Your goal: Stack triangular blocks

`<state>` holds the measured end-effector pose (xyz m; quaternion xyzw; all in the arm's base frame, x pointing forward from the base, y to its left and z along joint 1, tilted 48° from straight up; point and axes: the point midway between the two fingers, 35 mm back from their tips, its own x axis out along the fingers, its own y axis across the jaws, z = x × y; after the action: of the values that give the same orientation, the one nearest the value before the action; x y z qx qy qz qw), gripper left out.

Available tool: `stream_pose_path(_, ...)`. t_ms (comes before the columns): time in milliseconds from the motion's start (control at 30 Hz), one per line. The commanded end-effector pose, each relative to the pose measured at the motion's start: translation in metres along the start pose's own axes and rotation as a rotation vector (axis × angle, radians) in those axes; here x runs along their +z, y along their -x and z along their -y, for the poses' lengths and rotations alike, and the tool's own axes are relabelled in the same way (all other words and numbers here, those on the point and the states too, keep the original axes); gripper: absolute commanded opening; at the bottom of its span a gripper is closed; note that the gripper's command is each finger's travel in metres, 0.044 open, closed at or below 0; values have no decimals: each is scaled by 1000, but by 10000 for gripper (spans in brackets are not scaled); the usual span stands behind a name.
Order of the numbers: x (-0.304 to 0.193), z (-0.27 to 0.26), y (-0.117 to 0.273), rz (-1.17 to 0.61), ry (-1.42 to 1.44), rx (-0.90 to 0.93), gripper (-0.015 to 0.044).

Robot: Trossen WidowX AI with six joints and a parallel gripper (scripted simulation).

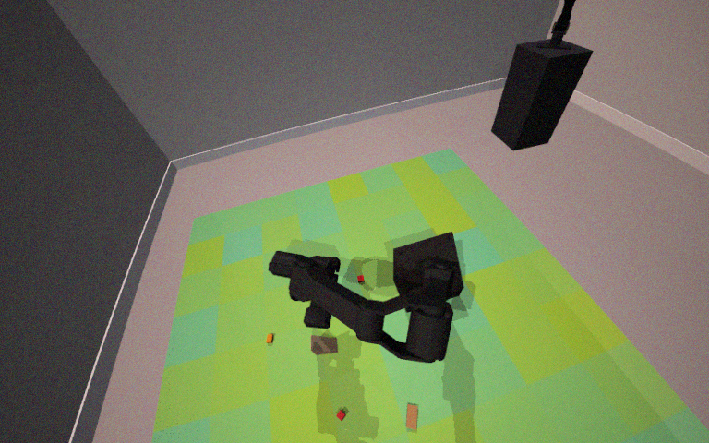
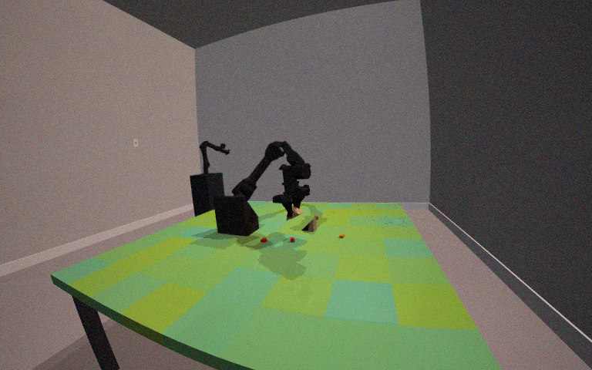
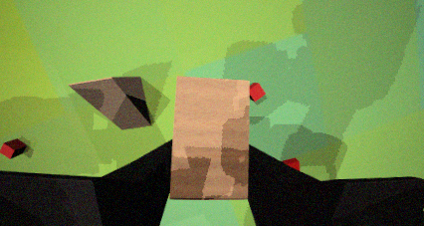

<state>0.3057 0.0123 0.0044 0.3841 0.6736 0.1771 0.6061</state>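
At the lower centre of the wrist frame, the gripper point(image 2: 293, 213) point(image 3: 208, 145) is clasping one wooden triangular block point(image 2: 297, 211) point(image 3: 210, 136) between its fingers, while the other triangular block point(image 1: 323, 345) point(image 2: 311, 223) point(image 3: 116, 102) is resting apart from it on the patchwork worktop point(image 1: 243, 373) point(image 2: 299, 293) point(image 3: 134, 27), left of centre in that frame. In the top view, the arm point(image 1: 342, 296) point(image 2: 262, 167) is stretching across the middle, a small orange block point(image 1: 270, 338) point(image 2: 341, 236) is lying left of the resting block, and a flat salmon-coloured piece point(image 1: 412, 416) is lying at the lower right of it.
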Motion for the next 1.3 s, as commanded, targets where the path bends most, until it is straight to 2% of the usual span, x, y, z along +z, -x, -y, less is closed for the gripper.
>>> stream_pose_path(0,-1,-2,2,57,33,6,0)
stream_pose_path(600,-12,-7,7,305,196,23,0)
stream_pose_path(1267,-42,-64,50,306,196,23,0)
